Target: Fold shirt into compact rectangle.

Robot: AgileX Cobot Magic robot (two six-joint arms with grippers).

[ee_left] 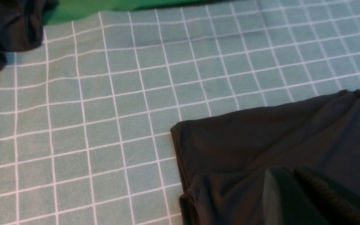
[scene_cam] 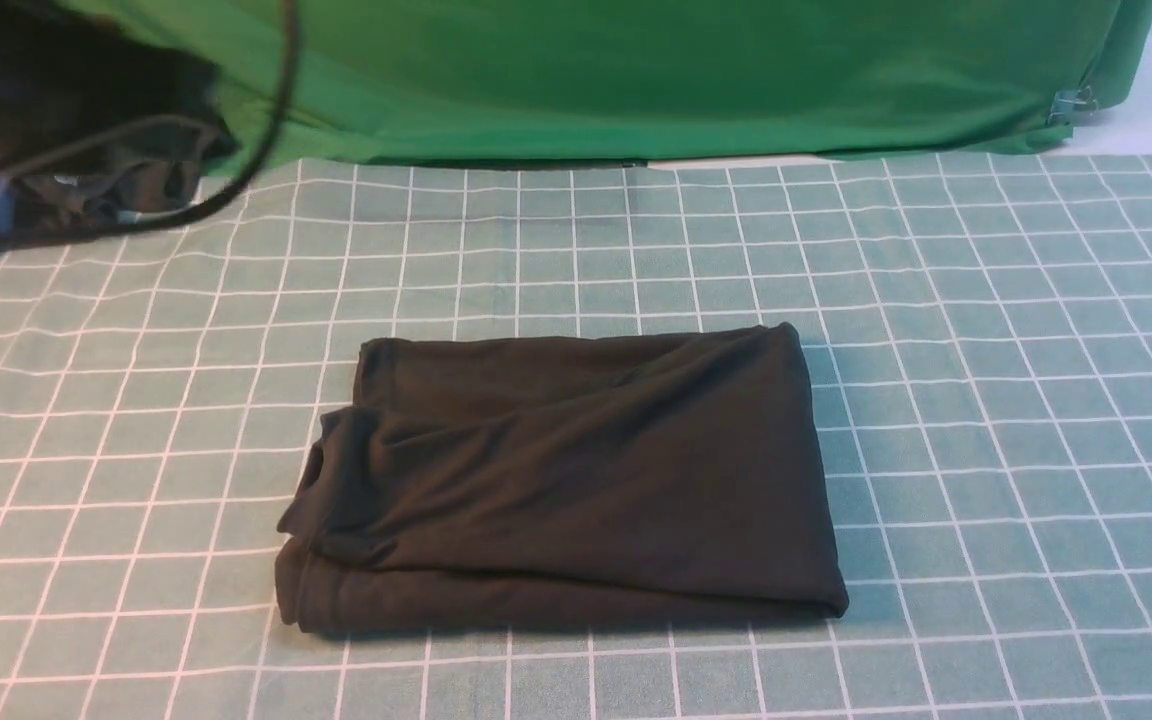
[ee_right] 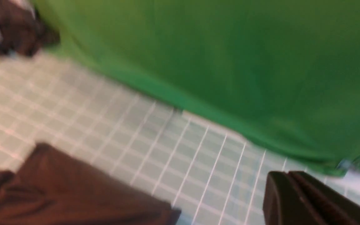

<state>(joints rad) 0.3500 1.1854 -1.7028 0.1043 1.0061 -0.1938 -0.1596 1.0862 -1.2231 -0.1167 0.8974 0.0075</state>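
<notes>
We find the black cotton shirt (scene_cam: 566, 480) folded into a rectangle mid-cloth; left gripper (ee_left: 295, 187) and right gripper (ee_right: 289, 193) pressed together, empty (folding looks done); next, perhaps smoothing the ragged left edge.

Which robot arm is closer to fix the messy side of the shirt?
Probably the left. The shirt bunches on its left edge, and the left gripper hangs shut off to that side. The right gripper points away.
</notes>
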